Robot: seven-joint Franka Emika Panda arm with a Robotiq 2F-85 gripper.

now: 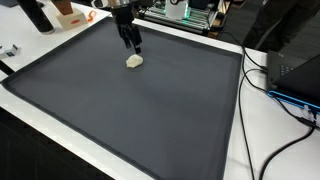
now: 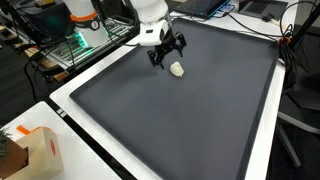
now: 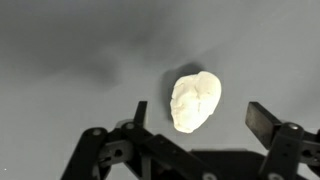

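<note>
A small cream-white lump (image 3: 194, 100), crumpled and egg-shaped, lies on the dark grey mat (image 1: 130, 110). In both exterior views the lump (image 1: 135, 61) (image 2: 178, 69) sits near the mat's far part. My gripper (image 3: 200, 118) hangs just above it, open, with nothing held. Its black fingers (image 3: 264, 122) hang higher than the lump without touching it. In both exterior views the gripper (image 1: 133, 45) (image 2: 168, 52) hovers right beside the lump.
The mat has a dark border (image 2: 100, 140). A cardboard box (image 2: 35, 150) stands by one corner. Cables (image 1: 285, 95) and a dark laptop (image 1: 295, 70) lie along one side. Electronics and clutter (image 1: 190, 12) stand behind the arm's base.
</note>
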